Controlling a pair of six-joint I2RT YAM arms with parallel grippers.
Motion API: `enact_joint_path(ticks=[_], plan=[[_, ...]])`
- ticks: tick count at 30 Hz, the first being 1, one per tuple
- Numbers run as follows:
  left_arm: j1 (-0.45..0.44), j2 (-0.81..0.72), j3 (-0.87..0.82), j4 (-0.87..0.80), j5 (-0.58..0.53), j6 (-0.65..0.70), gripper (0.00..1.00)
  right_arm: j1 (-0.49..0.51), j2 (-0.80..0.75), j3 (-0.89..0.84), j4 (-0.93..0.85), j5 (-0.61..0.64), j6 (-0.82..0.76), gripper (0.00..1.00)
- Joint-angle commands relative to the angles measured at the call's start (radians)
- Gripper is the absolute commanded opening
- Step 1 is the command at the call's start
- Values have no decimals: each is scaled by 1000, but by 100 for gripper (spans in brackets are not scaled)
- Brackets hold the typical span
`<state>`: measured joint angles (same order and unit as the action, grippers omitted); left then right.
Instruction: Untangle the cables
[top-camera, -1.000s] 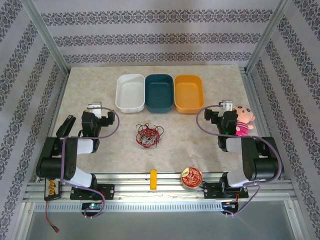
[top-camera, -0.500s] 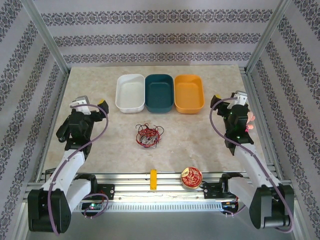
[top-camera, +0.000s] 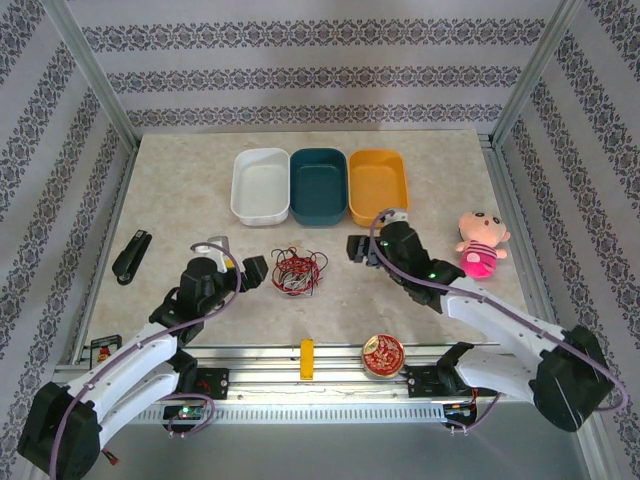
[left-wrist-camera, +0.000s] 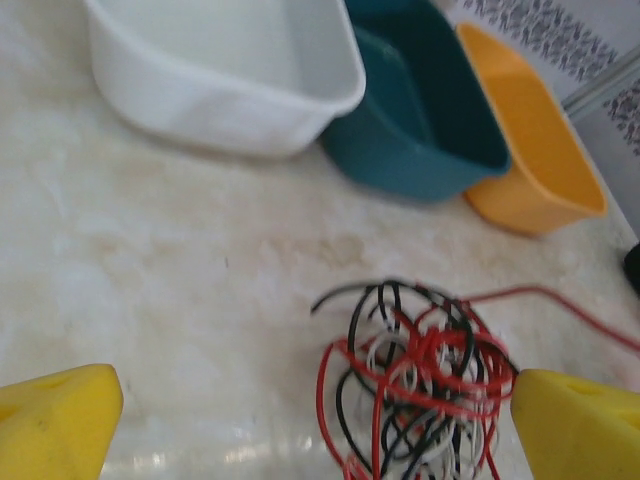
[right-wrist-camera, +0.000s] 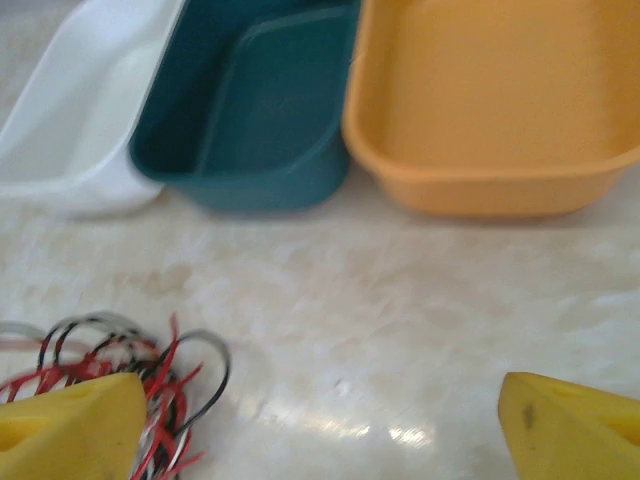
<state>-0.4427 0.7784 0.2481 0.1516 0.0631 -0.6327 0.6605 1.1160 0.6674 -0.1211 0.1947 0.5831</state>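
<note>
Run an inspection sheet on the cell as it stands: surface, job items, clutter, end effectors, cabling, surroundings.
Surface: marble-look table, no spills seen.
Job's things: cables, red, black and white, one tangle mid-table, not held.
Clutter: white tray, teal tray, orange tray, all empty, in a row behind the tangle; black stapler-like tool left; doll right; red tin and yellow block at near edge.
Grippers: left end effector open at the tangle's left edge, contact unclear; right end effector open, right of it, apart.
Cables: purple arm cables, no snag seen.
Surroundings: patterned walls, aluminium frame.
</note>
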Motion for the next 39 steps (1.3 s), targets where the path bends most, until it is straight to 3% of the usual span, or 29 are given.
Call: enact_joint_path(ticks=[1, 10, 17, 25, 30, 39], plan=[[-44, -17, -22, -4, -30, -87, 100, 46, 74, 46, -31, -54, 138, 81], [-86, 143, -48, 226, 67, -95, 99, 102, 252, 108, -1, -175, 190, 57], [-136, 300, -9, 276, 85, -78, 84, 119, 350, 147, 4, -249, 177, 43], [-157, 413, 1, 367, 80, -86, 75, 146, 427, 217, -7, -283, 137, 35], [-157, 397, -13, 367, 40, -87, 69, 150, 458, 241, -1, -319, 140, 29], [-157, 395, -10, 370, 23, -64, 65, 165, 472, 263, -5, -326, 188, 28]])
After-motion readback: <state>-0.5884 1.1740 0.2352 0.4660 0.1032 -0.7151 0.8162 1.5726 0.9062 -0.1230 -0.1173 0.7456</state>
